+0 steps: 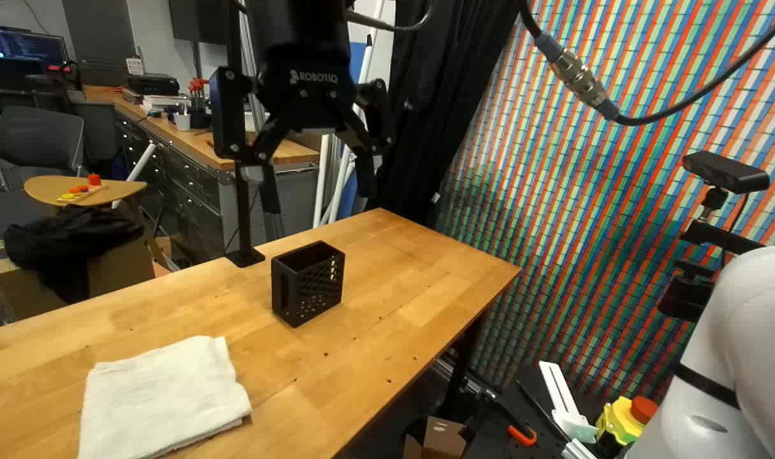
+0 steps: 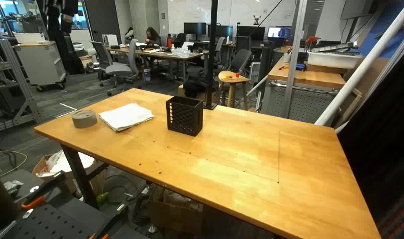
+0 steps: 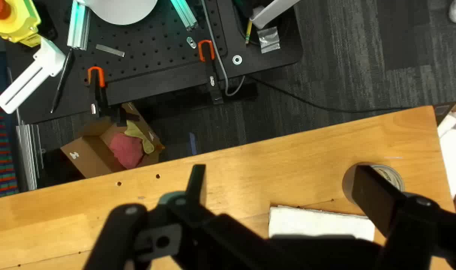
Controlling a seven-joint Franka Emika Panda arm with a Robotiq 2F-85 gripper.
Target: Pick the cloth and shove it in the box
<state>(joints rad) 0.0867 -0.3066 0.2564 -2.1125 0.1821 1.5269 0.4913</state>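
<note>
A folded white cloth lies flat on the wooden table; it also shows in an exterior view. A black open-topped box with perforated sides stands upright on the table, apart from the cloth, and shows in an exterior view. The box is out of the wrist view. My gripper is open and empty, high above the table. In the wrist view my gripper has its fingers wide apart, and its body hides part of the cloth.
A grey tape roll stands beside the cloth near the table's end; a finger partly covers the tape roll in the wrist view. A black pole rises at the table's edge behind the box. A black perforated bench lies across a gap from the table.
</note>
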